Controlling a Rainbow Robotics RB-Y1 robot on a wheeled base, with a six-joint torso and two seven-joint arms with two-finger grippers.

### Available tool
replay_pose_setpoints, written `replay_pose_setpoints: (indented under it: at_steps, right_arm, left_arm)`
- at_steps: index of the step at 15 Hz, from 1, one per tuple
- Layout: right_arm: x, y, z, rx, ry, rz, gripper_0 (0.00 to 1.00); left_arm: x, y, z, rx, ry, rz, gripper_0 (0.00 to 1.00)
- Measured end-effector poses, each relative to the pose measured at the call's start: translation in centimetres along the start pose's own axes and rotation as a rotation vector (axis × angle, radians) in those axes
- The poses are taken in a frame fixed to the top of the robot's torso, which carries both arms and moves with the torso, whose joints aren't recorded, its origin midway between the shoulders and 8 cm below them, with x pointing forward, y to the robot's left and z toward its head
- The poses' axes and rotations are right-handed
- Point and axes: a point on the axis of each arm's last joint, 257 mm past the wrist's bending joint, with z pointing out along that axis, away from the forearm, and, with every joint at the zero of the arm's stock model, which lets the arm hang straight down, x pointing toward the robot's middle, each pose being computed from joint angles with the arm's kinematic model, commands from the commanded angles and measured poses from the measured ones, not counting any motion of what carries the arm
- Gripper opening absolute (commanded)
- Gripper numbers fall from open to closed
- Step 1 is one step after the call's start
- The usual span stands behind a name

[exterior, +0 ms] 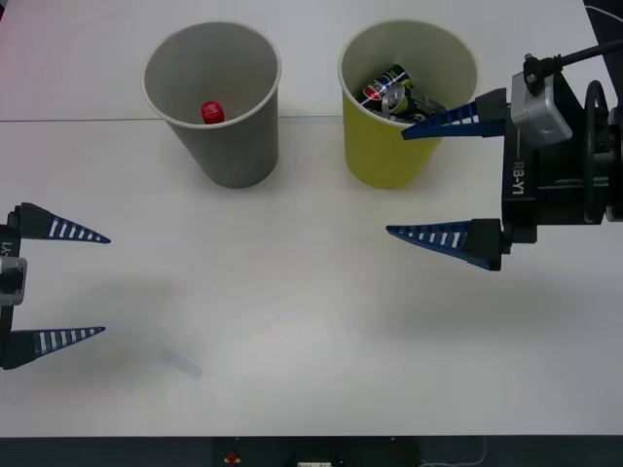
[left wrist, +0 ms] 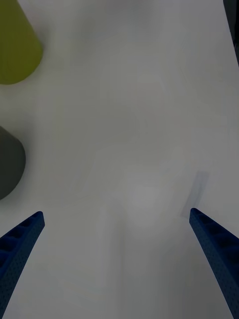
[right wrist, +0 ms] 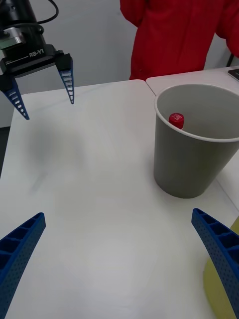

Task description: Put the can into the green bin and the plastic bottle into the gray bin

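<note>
The gray bin stands at the back left of the table, and the plastic bottle's red cap shows inside it. To its right stands the green bin with cans lying in it. My right gripper is open and empty, just right of and in front of the green bin, one finger reaching over its rim. In the right wrist view the gray bin holds the red cap, and the green bin is at a corner. My left gripper is open and empty at the table's left.
A small clear strip lies on the white table near the front, right of the left gripper. The left wrist view has the green bin and gray bin at its edge. A seam crosses the table behind the bins.
</note>
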Motion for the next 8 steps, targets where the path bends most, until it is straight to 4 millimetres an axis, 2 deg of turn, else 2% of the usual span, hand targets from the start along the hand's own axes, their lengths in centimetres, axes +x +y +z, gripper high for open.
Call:
replay_pose_setpoints:
  at_steps: [4, 8]
  right_arm:
    - [3.8, 2.1, -3.6, -0.030, 0.064, -0.050, 1.00]
    - [7.7, 3.5, -6.0, -0.018, 0.132, -0.088, 1.00]
  left_arm:
    - [0.0, 0.0, 0.0, 0.000, 0.000, 0.000, 1.00]
    - [0.0, 0.0, 0.0, 0.000, 0.000, 0.000, 1.00]
